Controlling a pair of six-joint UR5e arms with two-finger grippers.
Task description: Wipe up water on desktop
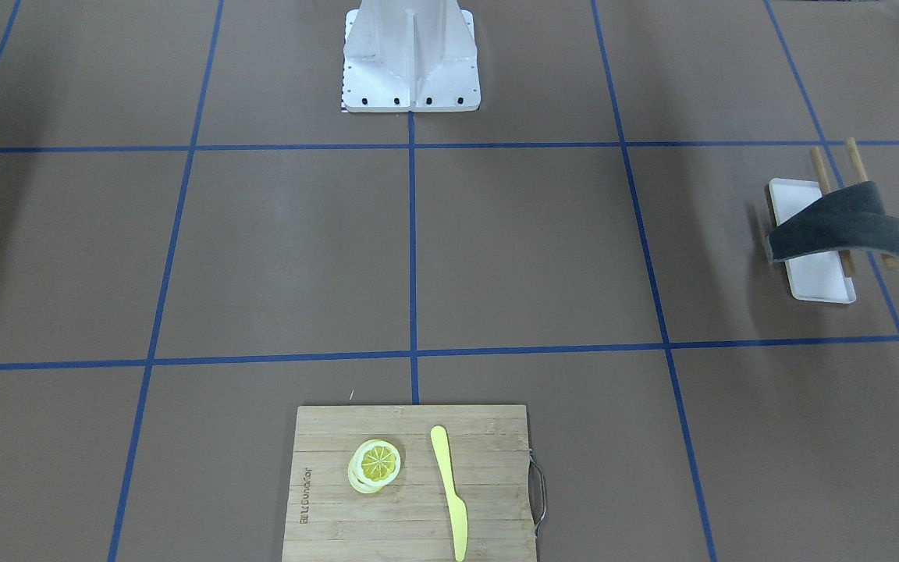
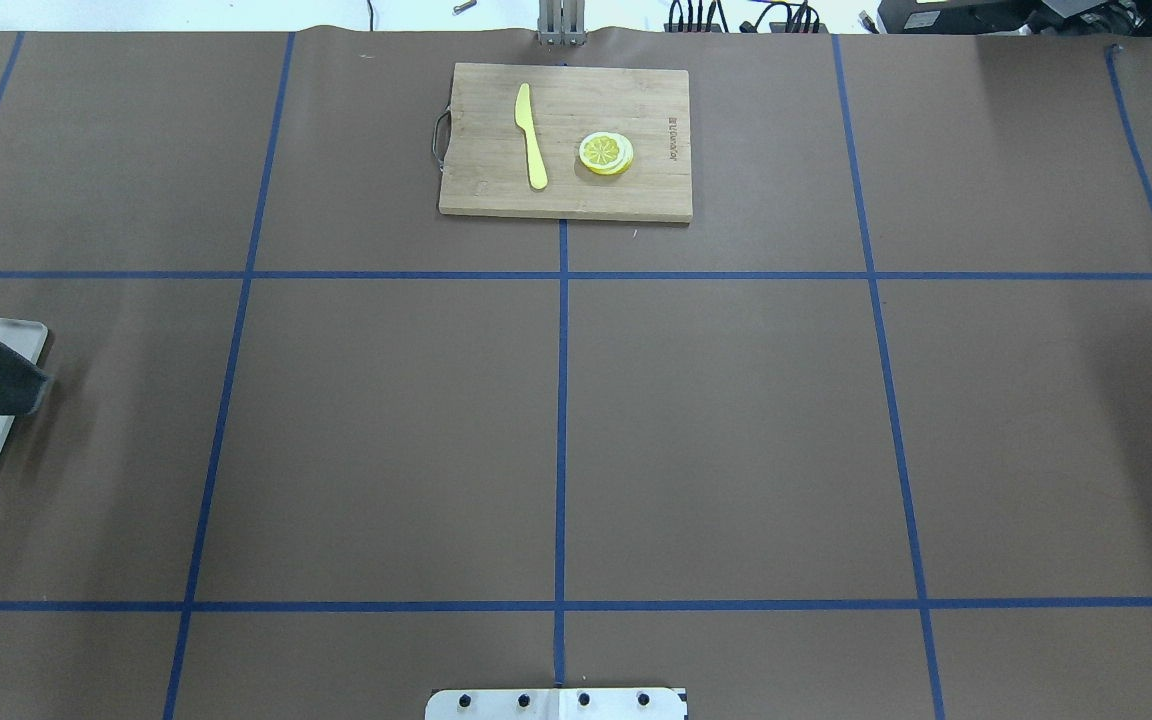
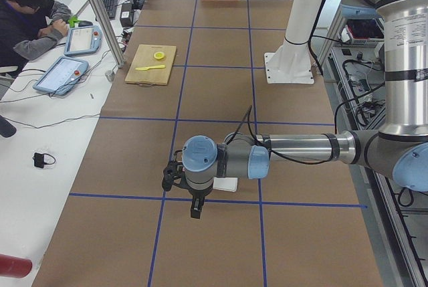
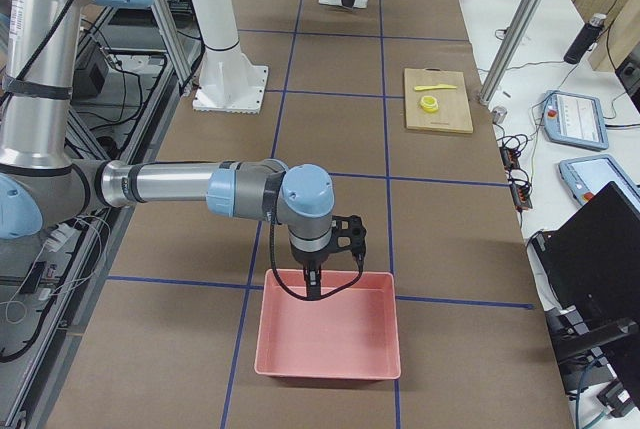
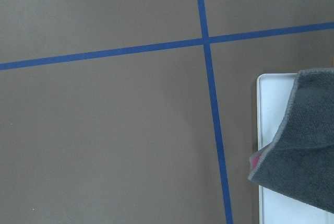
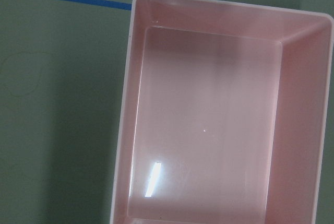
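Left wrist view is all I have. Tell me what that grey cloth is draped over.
Observer: In the front-facing view the grey cloth hangs over two wooden sticks that run along the white tray.
Operator: Now place the left hand for me.
Observer: The left side view shows the left hand pointing down above the desktop, beside the tray. Open or shut, I cannot tell.
Operator: Report the right arm.
Observer: The right side view shows the right hand hanging over a pink bin near the table's other end.
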